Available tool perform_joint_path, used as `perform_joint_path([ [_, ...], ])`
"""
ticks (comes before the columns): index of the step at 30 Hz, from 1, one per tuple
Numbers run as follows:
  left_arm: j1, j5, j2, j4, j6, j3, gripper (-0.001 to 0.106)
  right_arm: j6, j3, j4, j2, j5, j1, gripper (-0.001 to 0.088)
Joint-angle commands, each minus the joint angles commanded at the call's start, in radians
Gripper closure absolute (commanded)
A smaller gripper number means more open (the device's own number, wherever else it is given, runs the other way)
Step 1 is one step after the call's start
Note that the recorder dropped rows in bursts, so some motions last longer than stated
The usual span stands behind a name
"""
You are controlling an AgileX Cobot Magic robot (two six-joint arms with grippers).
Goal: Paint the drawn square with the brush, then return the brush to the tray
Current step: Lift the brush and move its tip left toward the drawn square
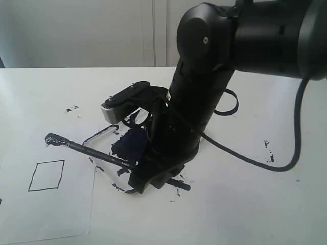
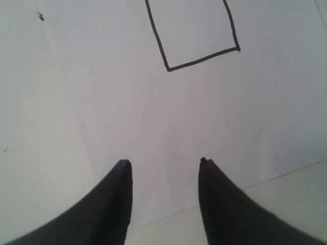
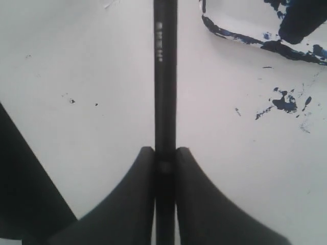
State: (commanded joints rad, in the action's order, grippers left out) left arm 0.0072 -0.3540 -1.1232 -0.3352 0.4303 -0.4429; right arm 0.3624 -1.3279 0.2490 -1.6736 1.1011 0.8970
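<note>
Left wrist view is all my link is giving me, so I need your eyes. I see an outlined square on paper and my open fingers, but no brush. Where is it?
Observer: The right gripper is shut on the brush, clamping the handle between its fingers.
Operator: Is the tip on the square?
Observer: No. In the exterior view its dark tip lies beyond the top edge of the drawn square, not over it. I cannot tell whether it touches the paper.
Operator: And the tray?
Observer: The tray sits behind the right arm, smeared blue-black and largely hidden by it.
</note>
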Motion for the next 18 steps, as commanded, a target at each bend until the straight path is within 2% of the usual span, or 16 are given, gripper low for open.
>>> perform_joint_path([
  [6, 0.000, 0.096, -0.096, -0.002, 0.024, 0.000, 0.058, 0.000, 0.000, 0.000, 0.000, -0.006, 0.000, 0.0868],
  [11, -0.004, 0.157, -0.153, -0.002, 0.095, 0.000, 0.058, 0.000, 0.000, 0.000, 0.000, -0.011, 0.000, 0.0868],
  [18, -0.107, 0.229, -0.220, -0.002, 0.128, 0.000, 0.058, 0.000, 0.000, 0.000, 0.000, -0.026, 0.000, 0.0868],
])
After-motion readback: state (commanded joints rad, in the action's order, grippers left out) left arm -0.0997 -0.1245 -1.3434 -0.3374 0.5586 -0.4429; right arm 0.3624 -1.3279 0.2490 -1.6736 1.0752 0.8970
